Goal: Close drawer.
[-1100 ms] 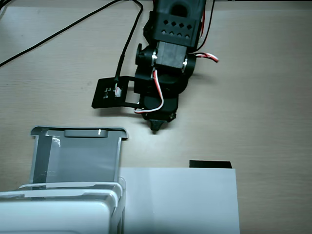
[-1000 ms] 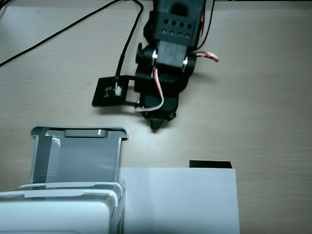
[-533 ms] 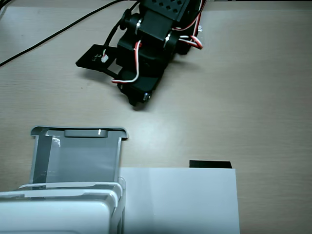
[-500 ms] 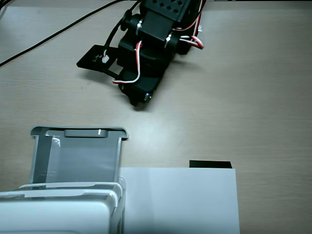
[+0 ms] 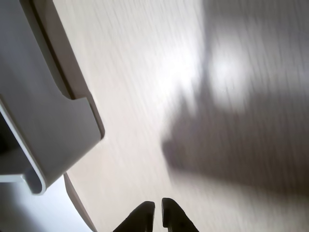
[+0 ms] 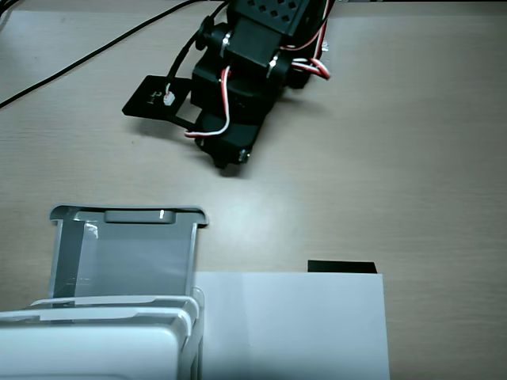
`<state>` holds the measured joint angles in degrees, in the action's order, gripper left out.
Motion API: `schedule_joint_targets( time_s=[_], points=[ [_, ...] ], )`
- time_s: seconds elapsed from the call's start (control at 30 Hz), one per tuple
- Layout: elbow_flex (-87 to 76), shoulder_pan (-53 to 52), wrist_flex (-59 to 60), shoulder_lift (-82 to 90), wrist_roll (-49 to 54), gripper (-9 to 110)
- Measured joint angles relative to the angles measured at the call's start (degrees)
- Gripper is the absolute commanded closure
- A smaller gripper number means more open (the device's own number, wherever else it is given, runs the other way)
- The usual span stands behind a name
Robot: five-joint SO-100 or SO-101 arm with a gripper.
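Observation:
The drawer (image 6: 127, 257) is a translucent grey tray, pulled well out of the white cabinet (image 6: 95, 348) at the bottom left of the fixed view. Its rounded front lip with the small handle (image 6: 135, 215) faces the arm. In the wrist view the drawer's lip (image 5: 58, 135) fills the left side. My gripper (image 5: 158, 212) shows at the bottom edge with its black fingertips almost together and nothing between them. It hangs over bare table, apart from the drawer. In the fixed view the black arm (image 6: 238, 87) stands beyond the drawer front, and the fingertips are hidden under it.
A flat white paper sheet (image 6: 293, 324) lies to the right of the cabinet. A small black rectangle (image 6: 341, 267) lies at the sheet's far edge. Black cables (image 6: 95, 51) run across the top left. The arm's shadow (image 5: 241, 145) falls on the wooden table.

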<state>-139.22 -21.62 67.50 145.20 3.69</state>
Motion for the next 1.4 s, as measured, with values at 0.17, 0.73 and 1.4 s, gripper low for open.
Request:
schedule_joint_targets(
  time_s=[0.17,0.73,1.4],
  points=[
    [-0.6,0.1,0.0,0.0,0.0,101],
    [-5.2,0.8,-0.5,3.5,0.0,101],
    [14.0,-12.9,-24.6,-38.9,3.2,101]
  ],
)
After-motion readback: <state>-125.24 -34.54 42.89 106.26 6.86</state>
